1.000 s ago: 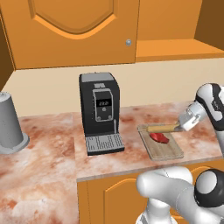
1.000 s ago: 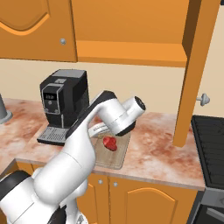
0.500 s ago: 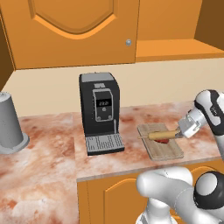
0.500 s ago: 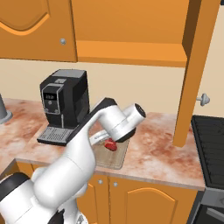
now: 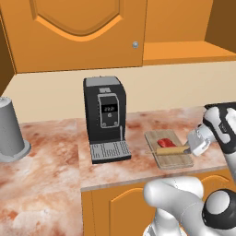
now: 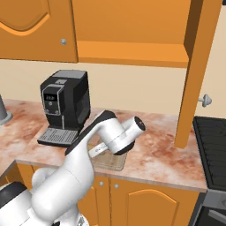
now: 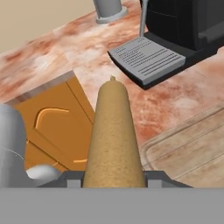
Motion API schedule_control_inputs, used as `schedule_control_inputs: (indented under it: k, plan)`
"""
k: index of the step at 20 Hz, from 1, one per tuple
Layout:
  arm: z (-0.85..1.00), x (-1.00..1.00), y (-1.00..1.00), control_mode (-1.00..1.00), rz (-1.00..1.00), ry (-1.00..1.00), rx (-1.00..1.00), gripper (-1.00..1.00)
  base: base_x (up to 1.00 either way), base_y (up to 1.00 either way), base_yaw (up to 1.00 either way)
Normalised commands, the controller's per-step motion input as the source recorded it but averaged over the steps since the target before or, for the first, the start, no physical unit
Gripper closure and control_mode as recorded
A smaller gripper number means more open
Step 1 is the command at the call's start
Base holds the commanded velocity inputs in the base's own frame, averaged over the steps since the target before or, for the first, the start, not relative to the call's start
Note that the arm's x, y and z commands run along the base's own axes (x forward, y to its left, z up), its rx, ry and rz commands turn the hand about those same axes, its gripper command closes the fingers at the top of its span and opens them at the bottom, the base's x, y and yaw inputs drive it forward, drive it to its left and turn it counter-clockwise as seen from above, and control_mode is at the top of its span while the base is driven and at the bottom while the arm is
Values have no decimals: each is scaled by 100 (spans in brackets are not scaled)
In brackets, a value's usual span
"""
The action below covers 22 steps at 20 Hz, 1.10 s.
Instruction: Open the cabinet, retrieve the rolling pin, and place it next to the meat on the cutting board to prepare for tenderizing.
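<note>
The rolling pin is a slim tan wooden cylinder lying level and low over the near half of the cutting board. It runs left to right just in front of the meat, a small glossy red lump. I cannot tell whether the pin touches the board. My gripper is shut on the pin's right end. In the hand view the rolling pin runs away from my gripper, with the cutting board to its right. The cabinet's door stands swung open, its knob facing right.
A black coffee machine stands just left of the board, its drip tray close to the pin's far end. A grey canister sits at far left. The twin door above is closed. A stove borders the counter on the right.
My gripper has brought the rolling pin down and toward the counter's front, from above the meat to low over the board's near half. The meat and the board have not moved.
</note>
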Motion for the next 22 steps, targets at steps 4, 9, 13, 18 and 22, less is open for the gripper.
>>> schedule_control_inputs:
  k: [4,9,13,18,22]
  plan:
    - [-32,12,-16,-100,4,0,0,100,0,0,0]
    - [-28,11,-19,-100,4,0,0,100,0,0,0]
    - [-25,11,-24,-100,3,0,0,100,0,0,0]
    - [-22,25,-21,-100,4,0,0,100,0,0,0]
    - [-17,35,-14,-100,4,0,0,100,0,0,0]
